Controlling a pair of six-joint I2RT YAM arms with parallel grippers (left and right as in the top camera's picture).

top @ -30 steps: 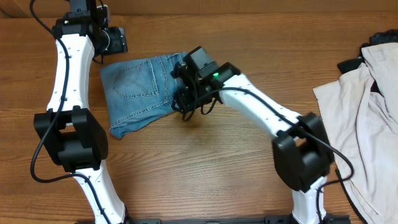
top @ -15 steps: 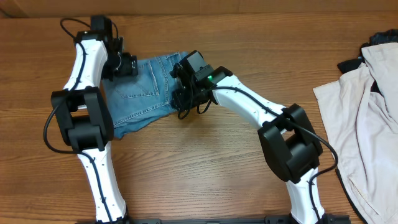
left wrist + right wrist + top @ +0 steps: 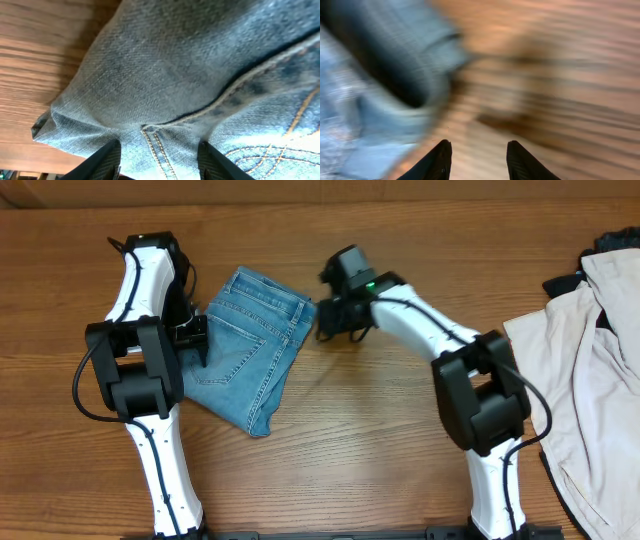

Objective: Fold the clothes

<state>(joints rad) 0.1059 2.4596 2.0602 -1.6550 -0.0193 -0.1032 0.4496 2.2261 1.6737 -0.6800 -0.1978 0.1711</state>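
Folded jeans on wooden table, left claw at their edge, right claw beside

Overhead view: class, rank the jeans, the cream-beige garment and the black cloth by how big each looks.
1. cream-beige garment: largest, even though the frame edge cuts it off.
2. jeans: folded, clearly smaller.
3. black cloth: smallest; only a bit shows beside the garment, so its full size is unknown.
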